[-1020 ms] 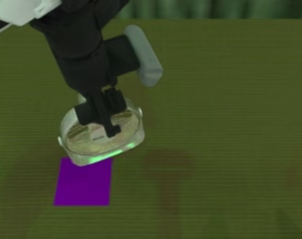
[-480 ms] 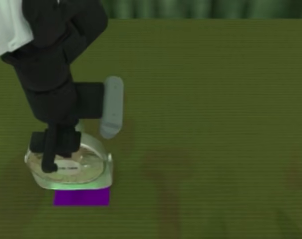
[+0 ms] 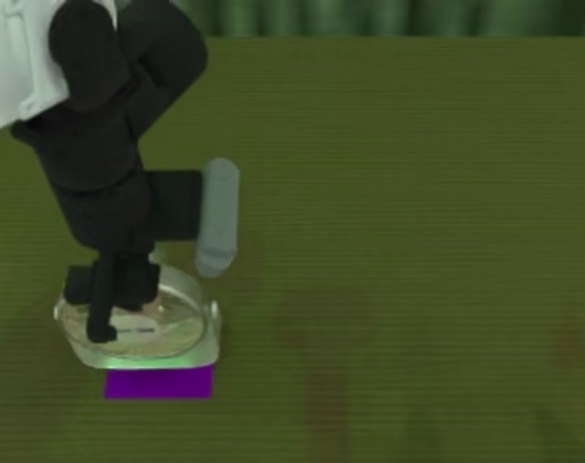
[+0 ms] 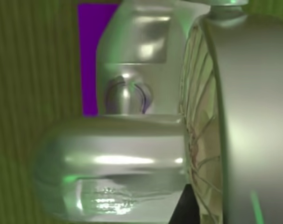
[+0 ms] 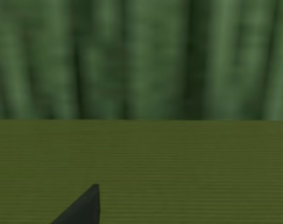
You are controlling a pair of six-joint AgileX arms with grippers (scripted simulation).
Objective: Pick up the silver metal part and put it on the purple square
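My left gripper (image 3: 114, 311) is shut on the silver metal part (image 3: 143, 333), pinching its round flange from above. The part hovers over the purple square (image 3: 157, 384) and hides all but a thin strip along the square's near edge. Whether the part touches the square cannot be told. In the left wrist view the chrome stub (image 4: 113, 172) and flange (image 4: 253, 116) fill the picture, with the purple square (image 4: 89, 60) behind them and one black fingertip (image 4: 186, 210) against the flange. My right arm is parked outside the top view; one black fingertip (image 5: 88, 207) shows over bare table.
The olive-green table (image 3: 418, 241) stretches off to the right of the part. A green curtain (image 5: 141, 56) hangs behind the table's far edge. Faint brownish stains (image 3: 321, 328) mark the cloth near the middle.
A second ago the left gripper held the part farther back and right, with the square fully exposed. It has carried the part left and forward over the square, then barely moved.
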